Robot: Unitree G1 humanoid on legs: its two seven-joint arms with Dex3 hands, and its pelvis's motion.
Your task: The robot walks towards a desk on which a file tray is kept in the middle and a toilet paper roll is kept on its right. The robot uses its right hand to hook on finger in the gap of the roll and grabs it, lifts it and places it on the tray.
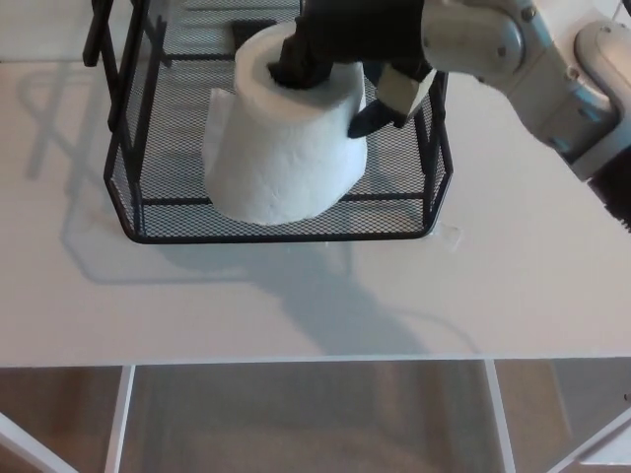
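A white toilet paper roll (284,143) stands upright inside the black mesh file tray (148,212) at the back middle of the white desk. My right hand (347,49) reaches in from the upper right, with one black finger hooked into the roll's core hole and another finger against the roll's right side. The hand is shut on the roll. Whether the roll's base touches the tray floor I cannot tell. My left hand does not show.
My grey right forearm (532,59) crosses above the tray's right wall. The white desk (532,276) spreads around the tray, and its front edge runs across the lower part of the view, with floor below it.
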